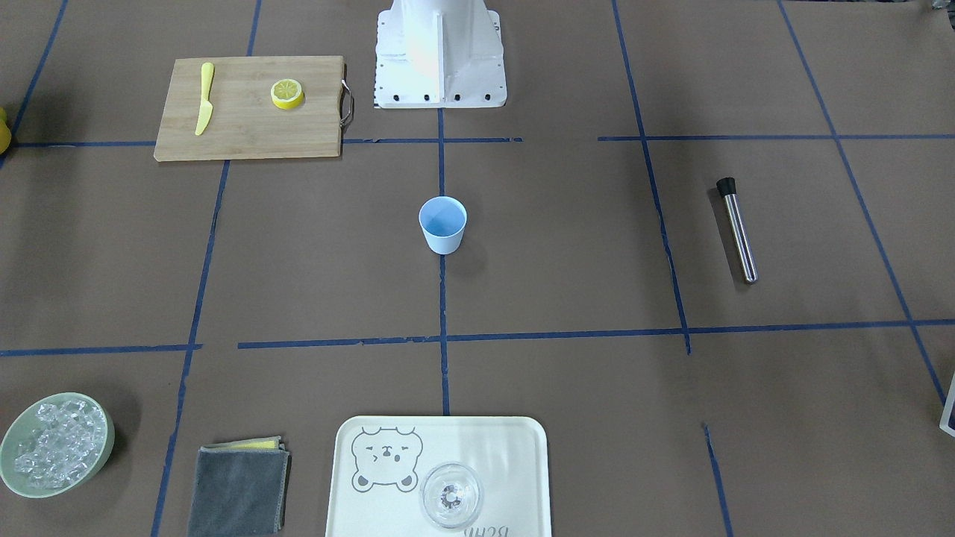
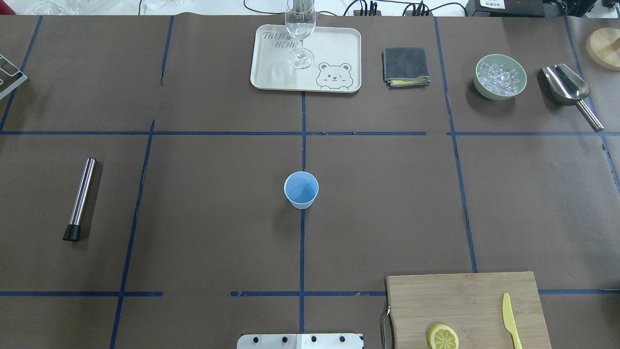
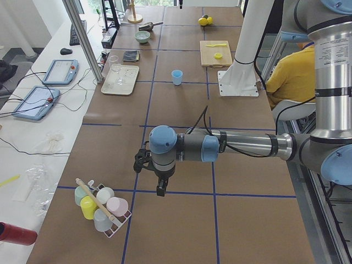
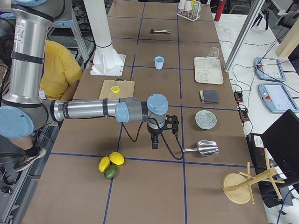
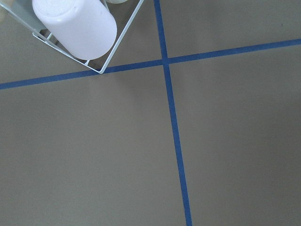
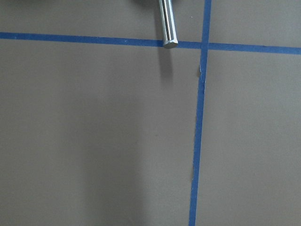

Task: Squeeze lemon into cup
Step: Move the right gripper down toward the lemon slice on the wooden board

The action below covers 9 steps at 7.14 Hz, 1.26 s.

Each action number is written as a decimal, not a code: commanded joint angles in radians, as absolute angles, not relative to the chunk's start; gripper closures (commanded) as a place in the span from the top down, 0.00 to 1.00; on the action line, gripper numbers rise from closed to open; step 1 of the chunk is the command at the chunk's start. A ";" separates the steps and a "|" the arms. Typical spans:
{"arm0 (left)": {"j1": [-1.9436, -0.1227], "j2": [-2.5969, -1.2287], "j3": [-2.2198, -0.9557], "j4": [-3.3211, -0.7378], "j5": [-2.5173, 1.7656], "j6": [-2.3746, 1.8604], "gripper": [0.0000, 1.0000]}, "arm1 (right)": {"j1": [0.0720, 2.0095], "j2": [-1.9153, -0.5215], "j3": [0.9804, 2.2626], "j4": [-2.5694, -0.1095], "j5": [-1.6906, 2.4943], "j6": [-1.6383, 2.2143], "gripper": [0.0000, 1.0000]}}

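The light-blue cup (image 1: pixel 442 224) stands upright and empty at the table's middle; it also shows in the overhead view (image 2: pixel 301 189). The lemon (image 1: pixel 287 94), round with a pale segmented face, lies on the wooden cutting board (image 1: pixel 246 127) at the robot's right; it looks thick, and I cannot tell separate slices. It also shows in the overhead view (image 2: pixel 443 337). My left gripper (image 3: pixel 160 190) hangs over the table's far left end, my right gripper (image 4: pixel 155 143) over its far right end, both far from cup and lemon. I cannot tell whether either is open or shut.
A yellow plastic knife (image 1: pixel 204 98) lies on the board. A steel muddler (image 2: pixel 80 198) lies at the left. At the far edge are a bear tray (image 2: pixel 271 72) with a clear glass (image 2: pixel 301 34), a grey cloth (image 2: pixel 406 66), a bowl of ice (image 2: pixel 500 76) and a scoop (image 2: pixel 569 92). A cup rack (image 3: pixel 102 206) stands by the left gripper.
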<state>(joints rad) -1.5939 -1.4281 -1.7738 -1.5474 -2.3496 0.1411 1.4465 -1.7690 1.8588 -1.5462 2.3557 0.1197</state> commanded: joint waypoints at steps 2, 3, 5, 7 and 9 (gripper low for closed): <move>-1.594 -1.427 -1.773 -1.546 -2.350 0.141 1.00 | 1.447 -1.775 1.861 -1.545 2.379 0.129 1.00; -1.594 -1.427 -1.775 -1.545 -2.350 0.141 1.00 | 1.447 -1.776 1.868 -1.543 2.466 0.129 1.00; -1.594 -1.427 -1.775 -1.543 -2.352 0.141 1.00 | 1.377 -1.811 1.931 -1.424 2.523 0.214 1.00; -1.594 -1.413 -1.776 -1.548 -2.353 0.141 1.00 | 1.176 -1.860 2.014 -1.219 2.444 0.528 1.00; -1.594 -1.413 -1.778 -1.548 -2.352 0.141 1.00 | 0.931 -1.903 2.032 -0.940 2.305 0.879 1.00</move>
<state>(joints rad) -1.5938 -1.4135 -1.7773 -1.5476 -2.3521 0.1411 1.0851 -1.8732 2.0175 -1.1168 2.3940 0.6638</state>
